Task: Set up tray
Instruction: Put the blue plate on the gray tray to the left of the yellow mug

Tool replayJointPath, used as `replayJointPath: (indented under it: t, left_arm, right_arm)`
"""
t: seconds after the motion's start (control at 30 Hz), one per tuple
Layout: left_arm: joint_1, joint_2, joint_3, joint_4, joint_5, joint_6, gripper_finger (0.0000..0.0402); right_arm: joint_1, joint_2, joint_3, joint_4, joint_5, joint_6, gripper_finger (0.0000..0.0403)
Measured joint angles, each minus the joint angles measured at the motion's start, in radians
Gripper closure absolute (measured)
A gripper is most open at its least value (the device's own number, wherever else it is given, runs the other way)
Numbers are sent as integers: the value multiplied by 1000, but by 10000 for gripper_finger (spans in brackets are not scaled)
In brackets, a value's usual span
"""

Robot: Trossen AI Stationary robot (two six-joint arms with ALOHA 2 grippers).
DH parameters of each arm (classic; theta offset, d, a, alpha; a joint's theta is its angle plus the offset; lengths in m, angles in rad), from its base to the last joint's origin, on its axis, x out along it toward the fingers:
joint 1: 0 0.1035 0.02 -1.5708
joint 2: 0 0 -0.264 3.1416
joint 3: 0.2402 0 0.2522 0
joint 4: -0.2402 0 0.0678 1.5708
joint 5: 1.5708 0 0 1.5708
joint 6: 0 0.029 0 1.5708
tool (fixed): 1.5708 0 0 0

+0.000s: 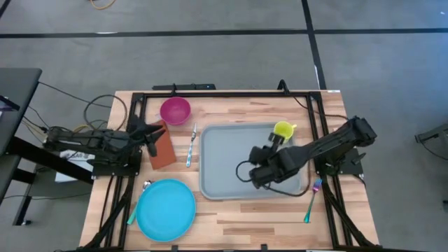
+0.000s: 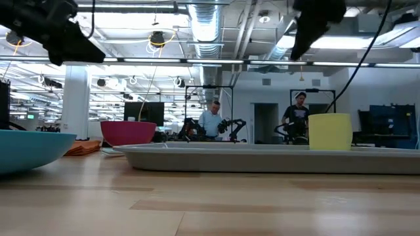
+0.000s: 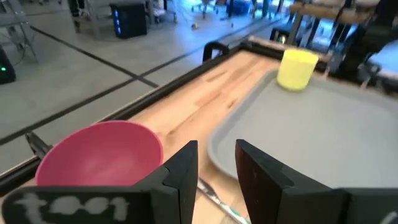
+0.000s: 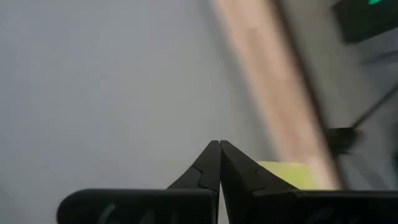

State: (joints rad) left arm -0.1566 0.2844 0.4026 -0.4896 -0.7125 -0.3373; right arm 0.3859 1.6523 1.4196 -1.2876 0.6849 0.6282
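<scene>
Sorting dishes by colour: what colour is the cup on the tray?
Yellow cup, standing at a corner of the grey-blue tray; clearest in the left wrist view.

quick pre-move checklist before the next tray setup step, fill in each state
1. Tray lies flat on the table with bare floor free for more items: ok.
2. Yellow cup stands upright in the tray's far right corner: ok.
3. Right gripper is over the tray with its fingers shut on nothing: ok.
4. Left gripper is open, near the pink bowl and above the brown napkin: ok.
5. Blue plate, pink bowl and the fork beside the tray are all outside it: ok.
6. Utensil at the table's right edge, type and reach: fork; reach, cannot tell.
</scene>
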Motion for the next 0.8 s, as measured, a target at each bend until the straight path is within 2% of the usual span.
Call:
replayJointPath:
  t: [0.13, 0.3, 0.43, 0.6, 0.73, 0.8]
  left_arm:
    - [0, 93, 9, 84, -68, -18, 305]
    - [0, 159, 135, 96, -108, 32, 305]
    - [0, 229, 246, 58, -68, 105, 305]
    - [0, 373, 363, -29, -52, 123, 297]
    - [0, 507, 467, -148, -42, 106, 278]
    - [0, 574, 517, -201, 33, 91, 268]
  right_arm:
    - [20, -114, 33, -166, 118, 81, 403]
    - [42, -330, -8, -188, 215, 155, 403]
    - [47, -492, -99, -107, 214, 108, 403]
    - [37, -667, -225, 25, 198, 40, 403]
    - [8, -742, -250, 46, 130, 25, 403]
    - [-4, -755, -251, 47, 126, 7, 403]
